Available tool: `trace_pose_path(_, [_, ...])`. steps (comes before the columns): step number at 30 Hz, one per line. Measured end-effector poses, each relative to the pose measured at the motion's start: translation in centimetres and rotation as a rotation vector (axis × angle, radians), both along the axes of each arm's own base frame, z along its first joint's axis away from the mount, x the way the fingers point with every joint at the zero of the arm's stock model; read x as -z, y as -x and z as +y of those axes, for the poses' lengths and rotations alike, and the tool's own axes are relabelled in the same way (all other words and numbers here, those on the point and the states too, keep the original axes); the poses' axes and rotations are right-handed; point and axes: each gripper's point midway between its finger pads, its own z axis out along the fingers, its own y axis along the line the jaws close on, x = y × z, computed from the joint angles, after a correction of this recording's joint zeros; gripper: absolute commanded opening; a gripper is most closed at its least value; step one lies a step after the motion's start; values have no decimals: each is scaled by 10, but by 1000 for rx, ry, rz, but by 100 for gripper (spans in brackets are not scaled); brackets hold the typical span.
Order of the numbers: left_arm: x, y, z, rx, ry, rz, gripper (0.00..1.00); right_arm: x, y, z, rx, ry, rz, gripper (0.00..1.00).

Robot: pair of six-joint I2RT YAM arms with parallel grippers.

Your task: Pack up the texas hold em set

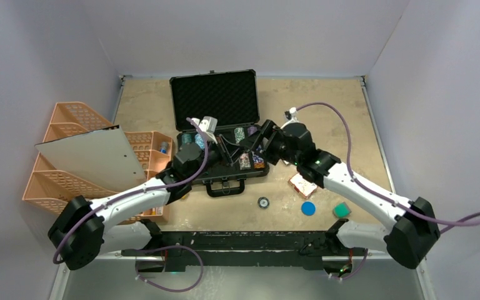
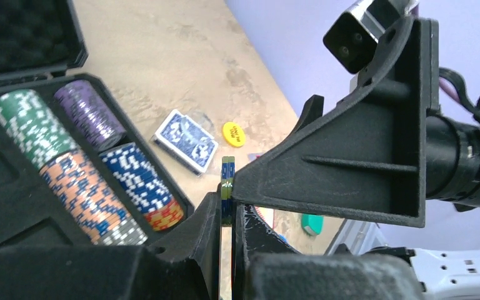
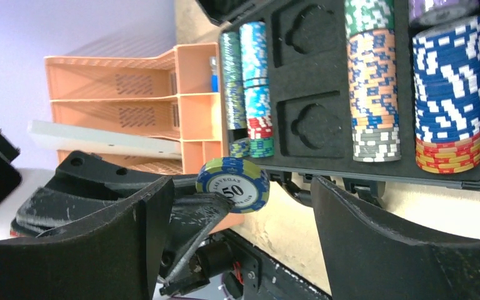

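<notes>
The black briefcase (image 1: 214,95) lies open mid-table, with its foam base (image 3: 309,75) holding chip stacks (image 3: 445,94), which also show in the left wrist view (image 2: 69,181). My left gripper (image 2: 227,199) is shut on a blue and yellow "50" poker chip (image 2: 227,176), held edge-up above the case. My right gripper (image 3: 237,215) is open, and the chip (image 3: 232,184) sits between its fingers, nearer the left one. A blue card deck (image 2: 186,140) and a yellow button (image 2: 233,133) lie on the table. A red deck (image 1: 302,185) lies right of the case.
Orange mesh trays (image 1: 69,181) with a grey board (image 1: 94,156) leaning on them stand at the left. A small round button (image 1: 263,202), a blue disc (image 1: 308,208) and a green block (image 1: 341,210) lie on the table near the front. Walls enclose the table.
</notes>
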Motion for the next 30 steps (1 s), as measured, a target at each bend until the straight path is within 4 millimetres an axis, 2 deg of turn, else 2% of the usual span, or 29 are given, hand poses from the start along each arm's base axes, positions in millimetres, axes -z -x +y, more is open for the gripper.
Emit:
trace_pose_path(3, [-23, 1, -3, 31, 19, 2, 0, -22, 4, -9, -3, -42, -77, 78])
trace_pose_path(6, [-56, 1, 0, 80, 85, 13, 0, -48, 17, -19, -12, -134, -182, 74])
trace_pose_path(8, [-81, 2, 6, 118, 162, 28, 0, -58, 28, -26, -15, -195, -235, 71])
trace_pose_path(11, [-101, 7, 12, 185, 272, 83, 0, -68, 41, -33, -21, -270, -282, 65])
trace_pose_path(15, [-113, 28, 1, 334, 393, 192, 0, -86, 46, -33, -35, -341, -335, 66])
trace_pose_path(18, [-116, 41, -4, 422, 468, 273, 0, -106, 52, -29, -76, -407, -385, 65])
trace_pose_path(21, [-114, 50, -5, 472, 519, 344, 0, -118, 56, -24, -112, -452, -412, 56])
trace_pose_path(26, [-117, 59, -4, 519, 575, 406, 0, -125, 60, -20, -142, -492, -408, 40])
trace_pose_path(30, [-122, 64, -3, 544, 601, 413, 0, -131, 62, -19, -150, -518, -414, 20])
